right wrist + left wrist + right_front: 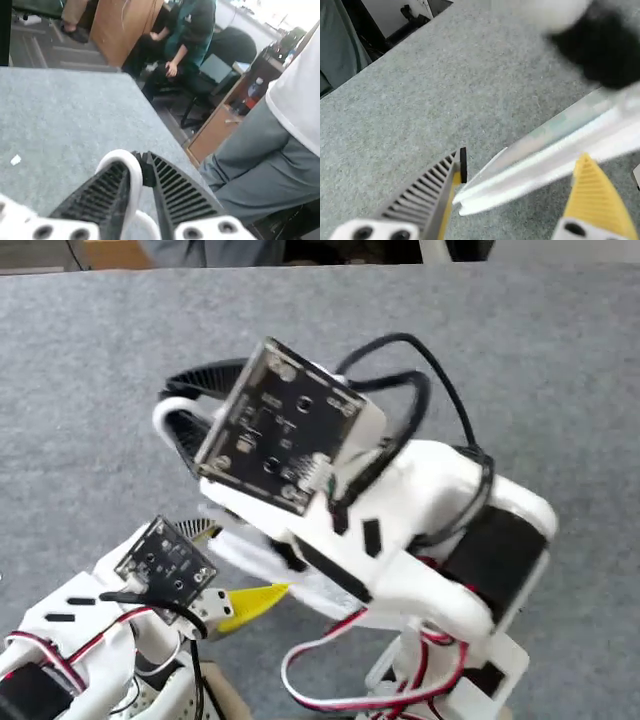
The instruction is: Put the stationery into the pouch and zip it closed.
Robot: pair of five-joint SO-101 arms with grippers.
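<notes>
One pouch (560, 145) (under right arm (400, 530)), left gripper (522, 160) astride, table (560, 360)

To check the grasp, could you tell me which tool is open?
The left tool, with the yellow finger: its fingers stand apart astride the clear pouch, whereas the right tool's black fingers are pressed together.

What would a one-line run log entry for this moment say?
left gripper open, straddling pouch edge | right gripper shut, over table
</notes>
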